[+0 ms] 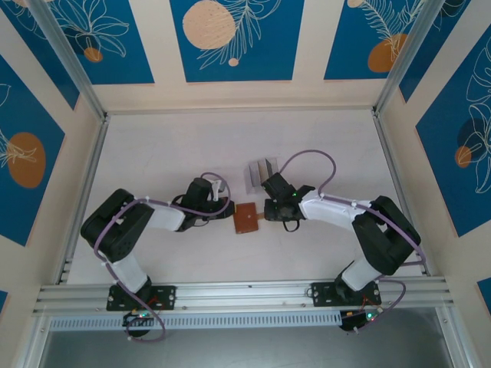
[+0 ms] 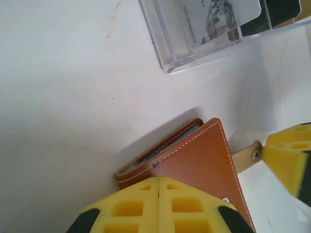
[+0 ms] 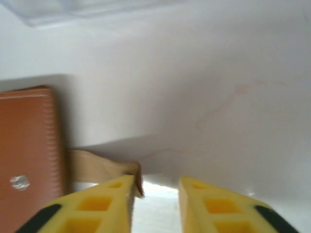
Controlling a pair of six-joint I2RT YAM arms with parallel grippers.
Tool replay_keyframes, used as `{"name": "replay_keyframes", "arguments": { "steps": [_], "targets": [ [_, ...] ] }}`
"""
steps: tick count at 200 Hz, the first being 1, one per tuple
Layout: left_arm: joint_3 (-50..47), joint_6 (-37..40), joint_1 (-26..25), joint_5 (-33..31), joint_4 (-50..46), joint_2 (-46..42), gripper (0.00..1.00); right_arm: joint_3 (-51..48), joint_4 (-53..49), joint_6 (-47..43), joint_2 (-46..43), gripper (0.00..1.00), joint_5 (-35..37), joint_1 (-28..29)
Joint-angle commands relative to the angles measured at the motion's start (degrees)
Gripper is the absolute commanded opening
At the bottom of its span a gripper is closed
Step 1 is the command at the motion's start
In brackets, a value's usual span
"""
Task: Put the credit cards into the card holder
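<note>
The brown leather card holder point(image 1: 246, 218) lies shut on the white table between my two grippers. My left gripper point(image 2: 159, 188) is shut, and its yellow fingertips rest on the holder's cover point(image 2: 194, 160) near one corner. Pale bluish sleeve edges point(image 2: 167, 144) show at the holder's open side. The tan snap tab point(image 2: 244, 158) sticks out toward my right gripper point(image 3: 155, 191). That gripper is open, and the tab's end point(image 3: 99, 167) lies against the inner face of its left finger. Credit cards point(image 2: 216, 17) stand in a clear plastic stand point(image 2: 167, 48) behind the holder.
The clear slotted stand point(image 1: 261, 175) sits just beyond the right gripper point(image 1: 266, 211). Aluminium frame rails point(image 1: 238, 291) border the table at the near edge and both sides. Bare white tabletop point(image 1: 169, 153) stretches to the far left and far right.
</note>
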Motion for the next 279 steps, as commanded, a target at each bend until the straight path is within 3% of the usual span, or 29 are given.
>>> {"name": "replay_keyframes", "arguments": {
  "steps": [1, 34, 47, 76, 96, 121, 158, 246, 279],
  "targets": [
    [0.02, 1.86, -2.20, -1.06, -7.33, 2.11, 0.00, -1.23, 1.30, 5.90, -0.85, 0.34, 0.53, 1.21],
    [0.22, 2.41, -2.90, -1.42, -8.50, 1.08, 0.00, 4.35, -5.60, 5.67, -3.95, 0.39, 12.20, 7.82],
    [0.08, 2.73, -3.11, -1.67, -9.02, 0.71, 0.00, 7.22, -8.01, 4.43, -4.98, 0.39, 12.93, 9.53],
    [-0.14, 2.75, -3.29, -1.74, -9.14, 0.43, 0.00, 9.52, -6.64, 1.91, -8.17, 0.21, 6.25, 10.68],
    [-0.27, 2.73, -3.48, -1.80, -9.06, 0.55, 0.00, 10.33, -3.74, 0.62, -8.42, 0.16, -0.75, 10.31],
    [-0.14, 2.57, -3.60, -1.74, -8.83, 0.68, 0.00, 11.68, -3.07, 0.08, -3.76, 0.06, -4.67, 8.35],
    [0.22, 2.82, -3.79, -1.70, -9.29, 0.88, 0.00, 8.08, 1.30, 0.42, 2.15, 0.00, -7.83, 2.91],
    [-0.30, 3.73, -3.85, -2.22, -9.75, 1.02, 0.00, 4.06, 5.89, 1.96, 8.61, 0.00, -9.53, 0.30],
    [-0.45, 3.42, -3.97, -1.97, -8.90, 1.72, 0.00, 1.63, 9.63, 2.71, 8.15, 0.04, -14.48, -0.70]
  ]
}}
